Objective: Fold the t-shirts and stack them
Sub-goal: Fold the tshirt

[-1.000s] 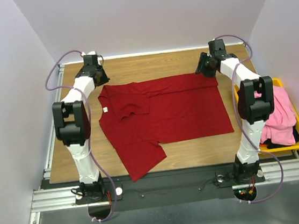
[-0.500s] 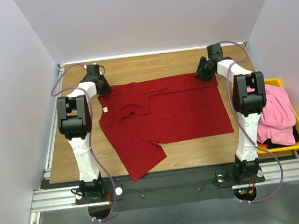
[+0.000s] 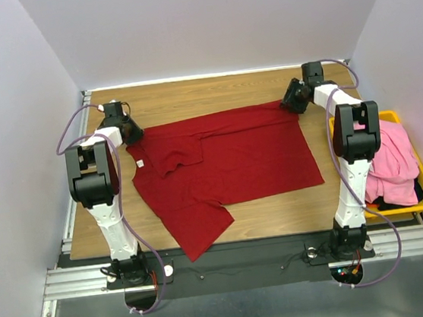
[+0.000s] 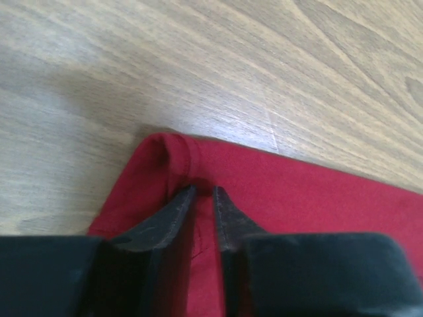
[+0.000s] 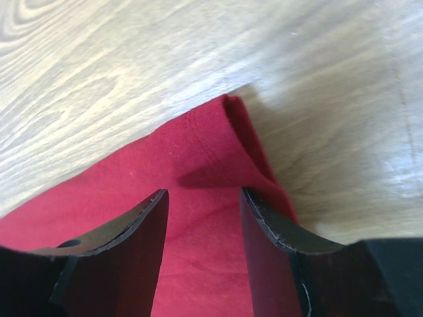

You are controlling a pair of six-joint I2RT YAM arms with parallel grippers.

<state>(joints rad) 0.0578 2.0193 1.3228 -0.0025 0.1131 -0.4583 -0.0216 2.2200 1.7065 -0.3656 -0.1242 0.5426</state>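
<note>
Now, the dark red t-shirt point(image 3: 227, 160) lies spread on the table point(image 3: 211, 91); light, limp cloth, likely to sag and drag, so the far corners look the best places to take hold; left gripper point(image 4: 203, 190) nearly closed over a puckered corner, whether pinching it I cannot tell; right gripper point(image 5: 201, 193) half open astride the other corner, holding nothing.

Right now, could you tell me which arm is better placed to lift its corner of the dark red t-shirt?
Left, most likely. The left gripper is nearly closed over a raised fold at a far corner of the dark red t-shirt; the right gripper stands open over its corner, gripping nothing.
</note>
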